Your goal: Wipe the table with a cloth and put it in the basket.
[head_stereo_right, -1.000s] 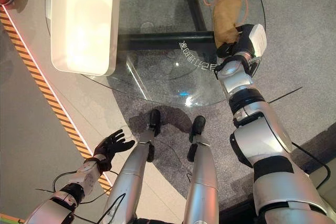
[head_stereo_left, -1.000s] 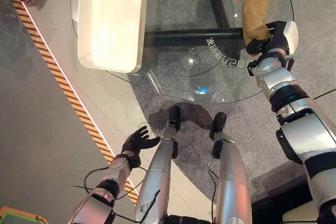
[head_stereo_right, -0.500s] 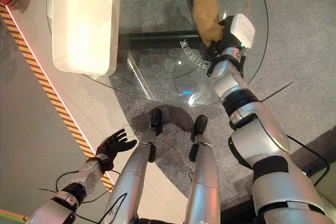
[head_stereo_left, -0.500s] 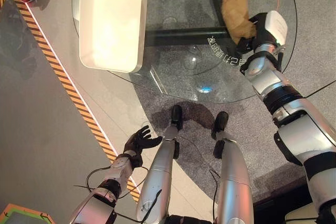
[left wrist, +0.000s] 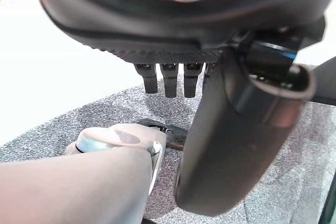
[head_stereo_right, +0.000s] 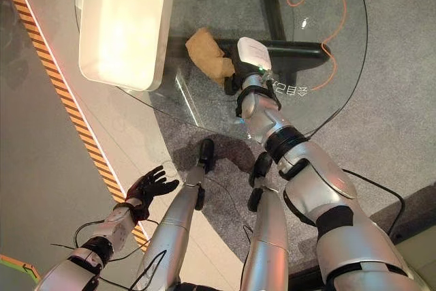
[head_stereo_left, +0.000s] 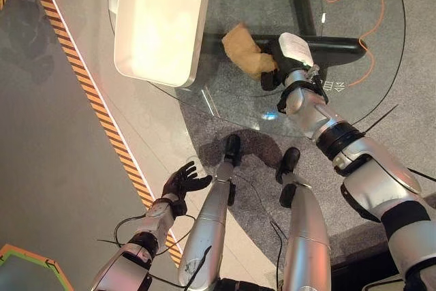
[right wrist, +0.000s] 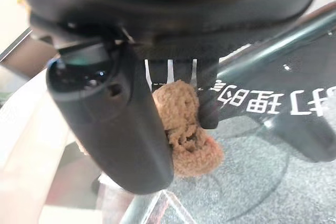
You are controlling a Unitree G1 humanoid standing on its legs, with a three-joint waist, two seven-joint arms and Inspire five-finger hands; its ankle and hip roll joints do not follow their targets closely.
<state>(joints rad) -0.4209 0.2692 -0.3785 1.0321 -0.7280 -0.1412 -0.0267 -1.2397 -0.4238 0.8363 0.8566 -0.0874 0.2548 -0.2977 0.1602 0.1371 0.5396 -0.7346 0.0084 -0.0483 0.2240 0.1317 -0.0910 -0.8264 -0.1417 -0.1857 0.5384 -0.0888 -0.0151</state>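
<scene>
Right hand (head_stereo_left: 283, 59) reaches across the glass table (head_stereo_left: 354, 110), arm stretched toward 11 o'clock, fingers and thumb curled round the tan cloth (head_stereo_left: 246, 51). We see the cloth bunched on the glass, just beside the white basket (head_stereo_left: 160, 22) at its 3 o'clock. Left hand (head_stereo_left: 182, 182) hangs low over the floor at 7 o'clock, fingers loosely spread, holding nothing

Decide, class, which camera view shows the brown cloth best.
The left eye view: the whole cloth lies on the glass table, beside the white basket, held by the right hand. The right eye view matches it; the right wrist view shows a bunched part.
</scene>
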